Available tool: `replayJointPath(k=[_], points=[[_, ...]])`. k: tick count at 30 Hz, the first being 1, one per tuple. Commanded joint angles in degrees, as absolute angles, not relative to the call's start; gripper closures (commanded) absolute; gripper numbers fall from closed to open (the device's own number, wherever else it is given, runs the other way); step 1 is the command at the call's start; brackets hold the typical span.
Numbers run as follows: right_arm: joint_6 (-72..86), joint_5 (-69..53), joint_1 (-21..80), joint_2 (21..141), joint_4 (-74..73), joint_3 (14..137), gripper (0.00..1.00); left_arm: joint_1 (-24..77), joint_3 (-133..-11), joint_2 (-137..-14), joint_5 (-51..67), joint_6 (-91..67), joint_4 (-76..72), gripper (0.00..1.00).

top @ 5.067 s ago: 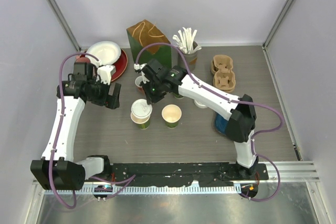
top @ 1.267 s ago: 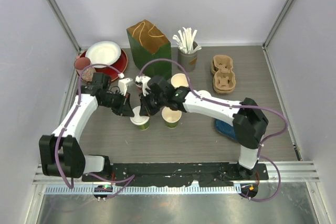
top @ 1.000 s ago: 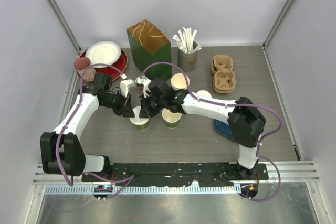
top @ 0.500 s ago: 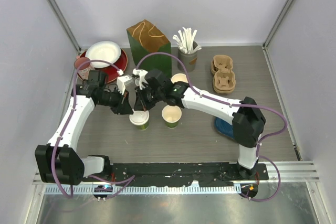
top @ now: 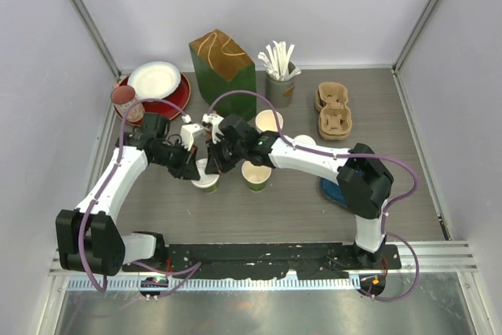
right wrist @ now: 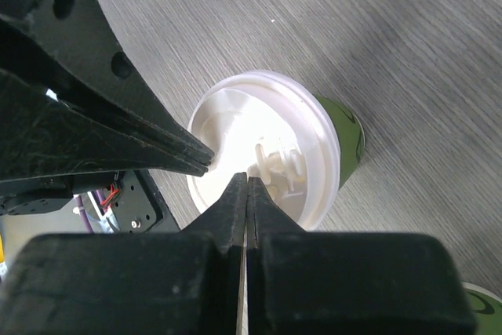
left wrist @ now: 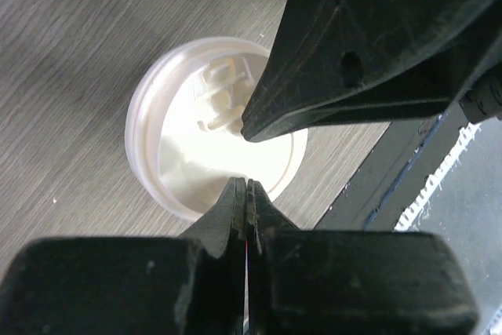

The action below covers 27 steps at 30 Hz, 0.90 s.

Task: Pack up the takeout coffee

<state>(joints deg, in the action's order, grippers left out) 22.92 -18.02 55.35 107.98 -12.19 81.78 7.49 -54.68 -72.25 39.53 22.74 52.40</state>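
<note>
Capping the first cup, carrier not yet loaded

From above, the left fingers (top: 190, 165) and right fingers (top: 213, 158) meet over one capped cup (top: 206, 184) at the middle of the counter (top: 416, 154). Two open cups (top: 256, 176) (top: 268, 121) stand just to its right with no tops on. The brown carriers (top: 333, 110) sit close together at the back right with nothing in them. I judge one cup is nearly capped, with the other tops and all the loading left to do.

The left wrist view shows what the arms hide from above. The left fingers (left wrist: 235, 203) are pressed together, gripping nothing, at the near rim of the white lid (left wrist: 180, 162). The tip of the right fingers rests on the lid beside its spout.

The right wrist view shows the right fingers (right wrist: 235, 203) likewise closed and empty over the lid. It adds the cup's green wall below. I cannot tell whether the lid is snapped down.
</note>
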Motion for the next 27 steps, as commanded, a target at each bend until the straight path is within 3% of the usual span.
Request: replayJointPath(k=[1,12,27], points=[[21.97,-17.84,55.99,106.26,-16.79,84.72,0.99,7.65,-60.01,-70.49,40.69,23.38,53.61,1.00],[18.64,-18.72,56.34,106.26,-21.88,94.04,0.99,5.37,-62.93,-69.88,40.17,22.33,55.11,1.00],[18.63,-18.28,57.13,111.54,-17.93,84.64,0.99,2.37,-61.87,-70.31,36.39,18.72,53.61,1.00]])
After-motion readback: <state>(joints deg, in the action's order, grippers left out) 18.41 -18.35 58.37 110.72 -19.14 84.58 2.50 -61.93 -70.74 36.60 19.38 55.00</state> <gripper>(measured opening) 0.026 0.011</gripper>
